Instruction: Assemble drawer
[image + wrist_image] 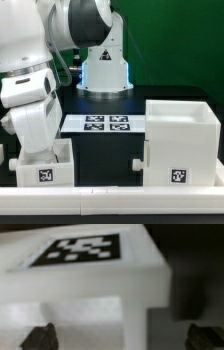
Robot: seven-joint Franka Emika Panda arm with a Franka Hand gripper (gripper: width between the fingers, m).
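Observation:
The drawer's large white casing (183,140) stands at the exterior view's right with a tag on its front. A small knob (137,163) sticks out of its left side. A smaller white tray (45,168) with a tag stands at the front left. My arm (35,115) hangs right over this tray, and its fingers are hidden in the exterior view. In the wrist view the tray (90,280) with its tag (82,250) fills the picture. My gripper (123,339) is open and empty, and the two dark fingertips (42,336) stand wide apart, straddling one side wall of the tray.
The marker board (100,124) lies flat on the dark table between the tray and the casing. The robot's base (103,70) stands behind it. A white ledge (110,203) runs along the front edge.

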